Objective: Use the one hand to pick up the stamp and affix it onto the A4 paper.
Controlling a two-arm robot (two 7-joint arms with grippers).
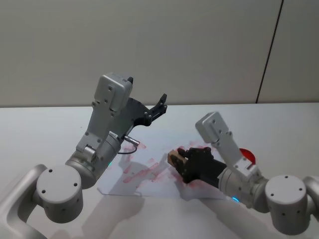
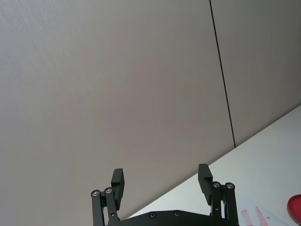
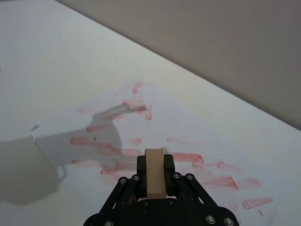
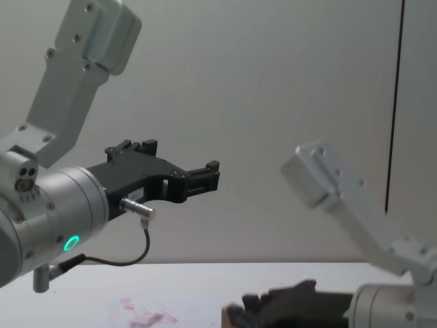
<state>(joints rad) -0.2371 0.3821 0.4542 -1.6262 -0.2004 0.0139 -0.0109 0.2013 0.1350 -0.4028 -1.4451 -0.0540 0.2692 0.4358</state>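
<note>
A light tan wooden stamp is clamped between the fingers of my right gripper, low over the right part of the A4 paper. In the right wrist view the stamp stands between the black fingers above the sheet, which is smeared with red and pink ink marks. I cannot tell whether the stamp touches the paper. My left gripper is raised well above the table's far side, open and empty; its two fingers stand apart against the wall.
A round red ink pad lies on the white table just behind my right forearm. A grey wall with a dark vertical seam stands behind the table. The raised left arm hangs over the paper's left side.
</note>
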